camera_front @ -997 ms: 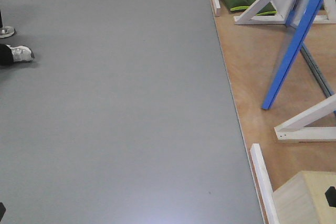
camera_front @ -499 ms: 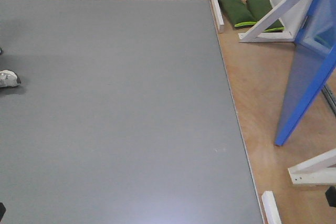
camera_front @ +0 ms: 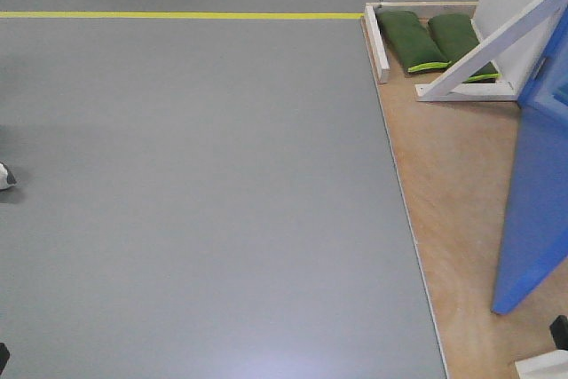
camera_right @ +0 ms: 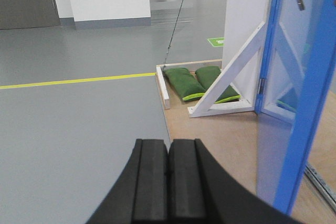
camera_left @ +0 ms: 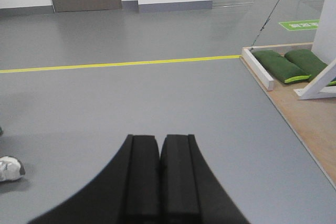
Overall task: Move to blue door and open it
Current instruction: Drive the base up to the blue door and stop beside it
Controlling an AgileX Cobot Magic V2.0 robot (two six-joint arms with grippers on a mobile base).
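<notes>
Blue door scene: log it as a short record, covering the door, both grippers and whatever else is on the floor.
door: blue door stands on the wooden platform, angled open; lever handle in view
left arm: left gripper shut, holding nothing
right arm: right gripper shut, holding nothing, short of the door
beside door: white brace, two green sandbags
floor: yellow line; a shoe at far left

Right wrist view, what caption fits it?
Shut right end effector near the blue door, with green bags by its white brace.
</notes>
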